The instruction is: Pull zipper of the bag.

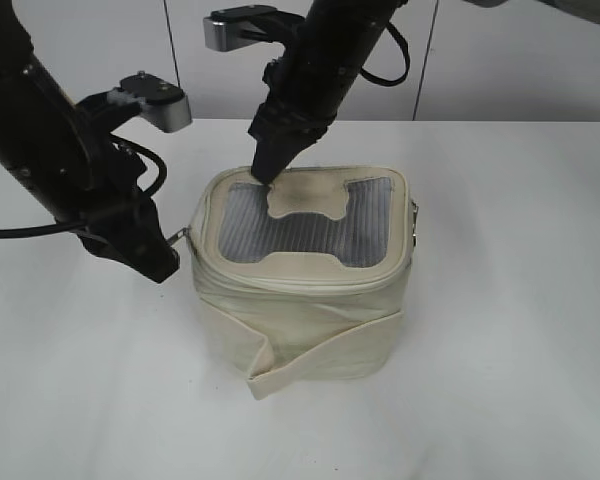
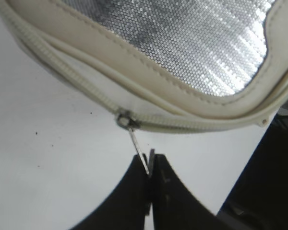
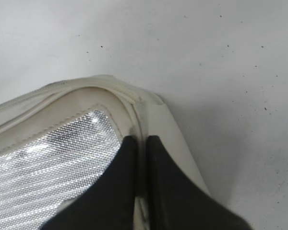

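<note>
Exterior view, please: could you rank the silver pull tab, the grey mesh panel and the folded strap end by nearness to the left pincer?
From the left pincer:
1. Small silver metal pull tab, at its tip.
2. Silvery-grey mesh panel, on the bag's top.
3. Folded cream fabric strap end, low in front.

Even, bright light falls from above; my desk (image 1: 500,300) shows only soft shadows beside the bag (image 1: 305,285). Its mesh panel (image 2: 197,43) glares silver in both wrist views, where my dark jaws blur at the bottom edge.
</note>
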### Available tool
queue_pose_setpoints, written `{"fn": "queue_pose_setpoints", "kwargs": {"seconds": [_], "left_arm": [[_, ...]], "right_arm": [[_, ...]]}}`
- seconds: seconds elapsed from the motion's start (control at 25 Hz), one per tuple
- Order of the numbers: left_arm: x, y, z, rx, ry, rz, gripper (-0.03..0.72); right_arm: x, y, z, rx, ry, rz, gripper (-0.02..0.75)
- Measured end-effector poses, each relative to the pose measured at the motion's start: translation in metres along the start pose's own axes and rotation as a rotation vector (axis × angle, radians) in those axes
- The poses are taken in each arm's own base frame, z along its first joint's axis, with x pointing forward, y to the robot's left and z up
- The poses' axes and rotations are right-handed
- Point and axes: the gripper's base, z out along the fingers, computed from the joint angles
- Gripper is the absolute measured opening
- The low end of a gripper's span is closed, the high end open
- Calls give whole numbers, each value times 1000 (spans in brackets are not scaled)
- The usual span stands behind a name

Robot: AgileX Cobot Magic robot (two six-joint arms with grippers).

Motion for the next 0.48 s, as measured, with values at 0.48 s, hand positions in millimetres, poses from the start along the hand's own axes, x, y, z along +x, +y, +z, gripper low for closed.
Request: {"fn": "queue_pose_setpoints", "kwargs": {"seconds": [0.48], "left_arm": [[7,-41,-1,19,-18,-199,1]], "right_arm": [[0,0,0,-1,0,9,36]]}}
